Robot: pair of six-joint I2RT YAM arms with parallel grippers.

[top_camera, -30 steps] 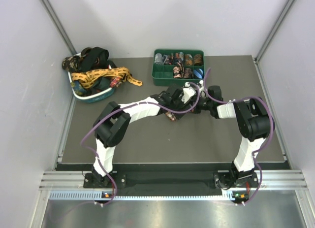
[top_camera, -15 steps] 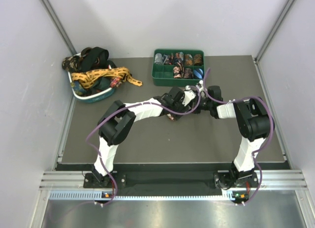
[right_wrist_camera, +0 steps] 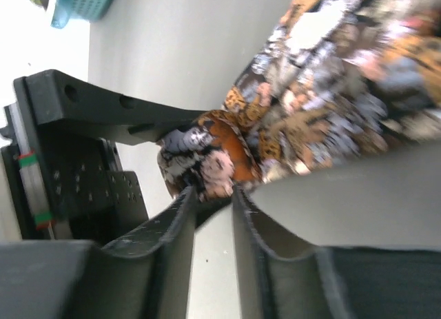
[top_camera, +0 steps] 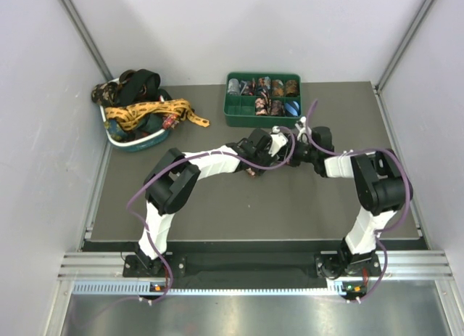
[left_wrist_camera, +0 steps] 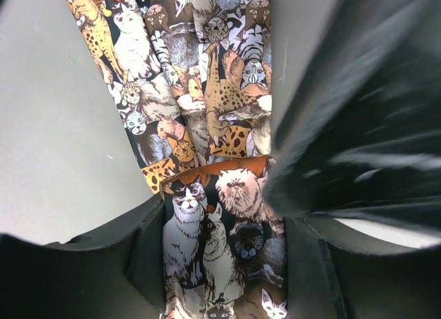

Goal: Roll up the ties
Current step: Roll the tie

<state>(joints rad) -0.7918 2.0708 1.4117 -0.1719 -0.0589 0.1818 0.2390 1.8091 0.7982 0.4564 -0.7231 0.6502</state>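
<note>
The left hand point(left_wrist_camera: 227, 226) is straddling the cat-print tie point(left_wrist_camera: 200, 91), fabric filling the gap between its fingers point(left_wrist_camera: 103, 278); whether it is squeezing, I cannot tell. The right hand point(right_wrist_camera: 210, 195) is nearly closed, its empty fingertips opening just off the folded end. The tie is looking soft, light and slippery, so gripping that doubled fold seems wisest, the loose length lying on the table point(left_wrist_camera: 55, 126) beyond.

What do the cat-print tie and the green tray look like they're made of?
The cat-print tie looks like thin woven fabric, perhaps silk or polyester: it folds and creases softly. The green tray looks like rigid moulded plastic: smooth uniform colour, straight dividers.
</note>
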